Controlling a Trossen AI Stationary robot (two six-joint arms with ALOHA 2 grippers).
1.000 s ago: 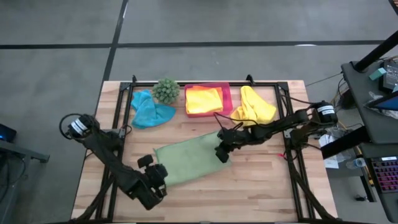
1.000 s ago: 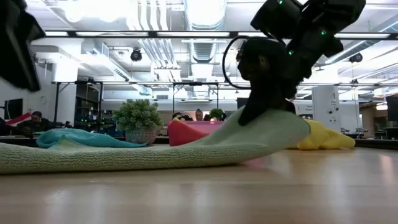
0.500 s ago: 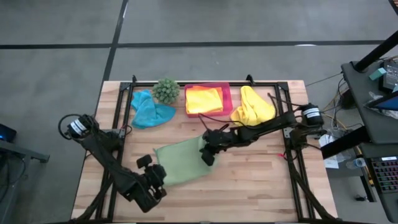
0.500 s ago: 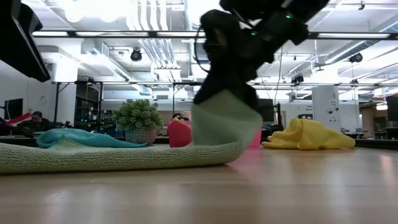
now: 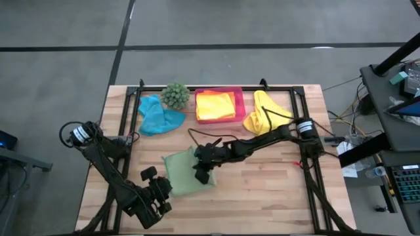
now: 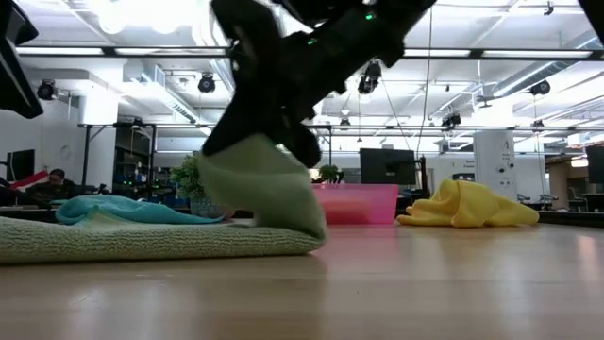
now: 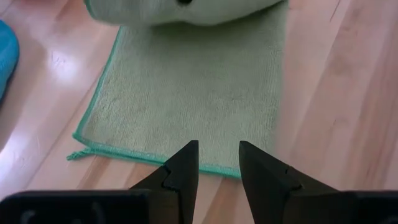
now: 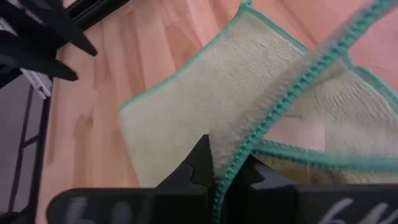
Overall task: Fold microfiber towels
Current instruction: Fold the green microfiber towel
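Observation:
The light green towel (image 5: pixel 180 174) lies at the table's near middle, its right end folded back over the rest. My right gripper (image 5: pixel 202 169) is shut on that end, low above the towel; the low view shows the end (image 6: pixel 269 184) hanging under it over the flat layer (image 6: pixel 142 241). My left gripper (image 5: pixel 157 191) is open at the towel's near left edge (image 7: pixel 155 158), with its fingertips over the teal hem; I cannot tell whether they touch it. My right gripper pinches the towel's teal-stitched hem (image 8: pixel 235 163) between its two fingers; one layer or several, I cannot tell. The fingers come from above, slanting in from the table's right. The held end is lifted and hangs slack below them, curving down onto the layer on the table.
A crumpled teal blue towel (image 5: pixel 157 117) and a spiky green plant (image 5: pixel 174 96) are at the far left. A pink tray (image 5: pixel 240 98) holds folded yellow and orange towels (image 5: pixel 215 105). A crumpled yellow towel (image 5: pixel 268 113) lies to its right. Bare wood lies to the near right.
My right gripper has gone toward the table's left edge, still shut on the green towel's right end. That end has been carried over the rest, so the towel is folded over and looks shorter. Its left part has stayed flat on the table.

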